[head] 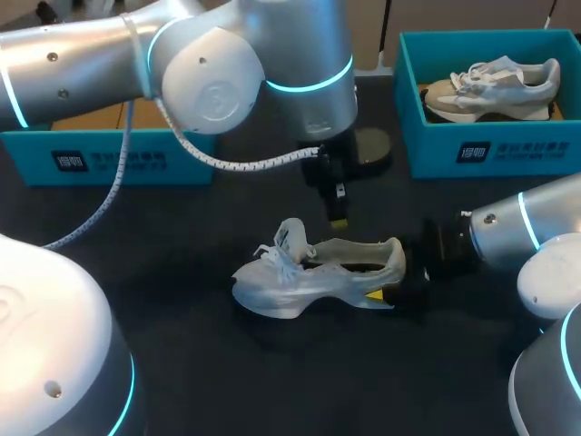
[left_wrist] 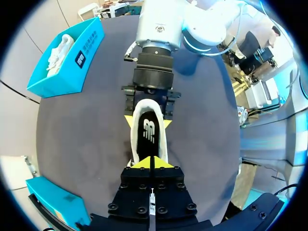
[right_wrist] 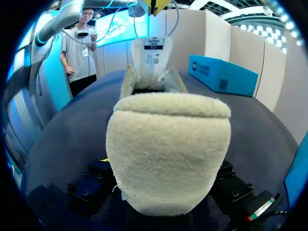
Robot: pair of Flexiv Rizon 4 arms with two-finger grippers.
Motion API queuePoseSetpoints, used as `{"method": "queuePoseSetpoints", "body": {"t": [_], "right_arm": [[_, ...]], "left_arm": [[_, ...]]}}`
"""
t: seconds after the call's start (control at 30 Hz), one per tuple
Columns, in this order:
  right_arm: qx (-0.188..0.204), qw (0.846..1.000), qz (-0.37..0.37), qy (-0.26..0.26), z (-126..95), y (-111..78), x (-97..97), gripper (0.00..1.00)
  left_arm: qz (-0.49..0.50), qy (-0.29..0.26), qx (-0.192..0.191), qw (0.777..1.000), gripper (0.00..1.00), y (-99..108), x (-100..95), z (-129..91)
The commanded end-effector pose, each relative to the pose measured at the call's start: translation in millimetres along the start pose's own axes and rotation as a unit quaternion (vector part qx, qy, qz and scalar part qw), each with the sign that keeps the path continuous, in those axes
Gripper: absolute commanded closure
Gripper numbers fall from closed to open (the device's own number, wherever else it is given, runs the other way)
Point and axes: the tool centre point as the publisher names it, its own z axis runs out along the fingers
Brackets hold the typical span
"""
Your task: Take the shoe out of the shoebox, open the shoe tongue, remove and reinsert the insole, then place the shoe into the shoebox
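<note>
A white shoe [head: 300, 277] stands upright on the dark table, its toe toward my left and its tongue [head: 292, 238] lifted. My right gripper [head: 392, 283] is shut on the heel, with one yellow tip on each side. In the right wrist view the fleecy heel [right_wrist: 168, 149] fills the space between the fingers, and the tongue [right_wrist: 153, 55] stands upright beyond it. My left gripper [head: 338, 221] points down over the shoe's opening. Its tips [left_wrist: 150, 163] are shut just above the tongue's top edge, and nothing shows between them. The dark insole [left_wrist: 149, 132] lies inside the shoe.
A teal shoebox [head: 490, 150] at the back right holds a second pale shoe [head: 495, 86]. Another teal box [head: 109, 159] stands at the back left, behind my left arm. A dark round disc [head: 368, 145] on my left wrist shows between the boxes.
</note>
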Motion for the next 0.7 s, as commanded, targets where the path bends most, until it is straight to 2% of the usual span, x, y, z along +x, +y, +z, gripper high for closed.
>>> {"method": "queuePoseSetpoints", "body": {"t": [0.03,0.13,0.17,0.27,0.7], "right_arm": [[0.001,1.0,0.0,0.0,0.7,-3.4,-2.0,1.0],[0.001,1.0,0.0,0.0,0.7,-3.4,-2.0,1.0],[0.001,1.0,0.0,0.0,0.7,-3.4,-2.0,1.0],[0.001,1.0,0.0,0.0,0.7,-3.4,-2.0,1.0],[0.001,1.0,0.0,0.0,0.7,-3.4,-2.0,1.0]], "left_arm": [[0.0,0.0,0.001,1.0,1.0,0.9,0.0,0.4],[0.0,0.0,0.001,1.0,1.0,0.9,0.0,0.4],[0.005,0.005,-0.014,1.0,1.0,0.7,-0.8,4.9],[0.008,0.007,-0.026,1.0,1.0,-0.6,-3.2,15.4],[0.019,0.022,-0.034,0.999,1.0,-8.2,-14.3,45.8]]}}
